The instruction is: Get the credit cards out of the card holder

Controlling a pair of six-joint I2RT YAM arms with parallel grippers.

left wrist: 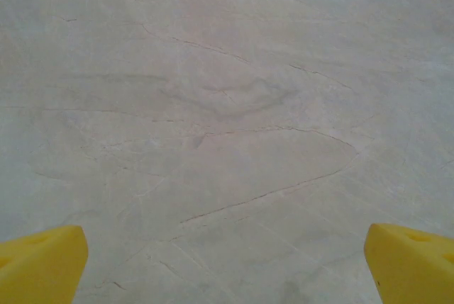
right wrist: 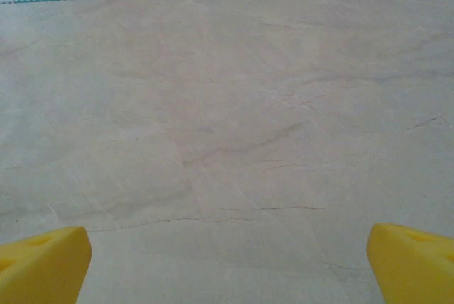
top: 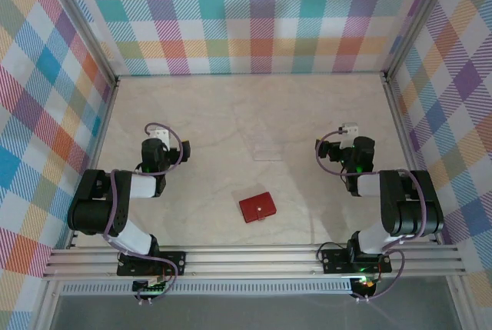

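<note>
The card holder (top: 257, 208) is a small red wallet with a little snap tab, lying shut on the pale marble table (top: 231, 107) near the front, between the two arms. The credit cards are hidden. My left gripper (top: 156, 136) hangs over bare table to the wallet's far left, and in the left wrist view the gripper (left wrist: 227, 265) stands open with yellow fingertips (left wrist: 42, 261) wide apart over marble. My right gripper (top: 347, 138) sits to the wallet's far right. In its wrist view the gripper (right wrist: 227, 265) is open too, with nothing between its fingertips (right wrist: 411, 261).
A faint clear plastic rectangle (top: 265, 145) lies flat on the table behind the wallet. Plaid walls (top: 254, 15) enclose the table at the back and on both sides. An aluminium rail (top: 254, 259) runs along the front edge.
</note>
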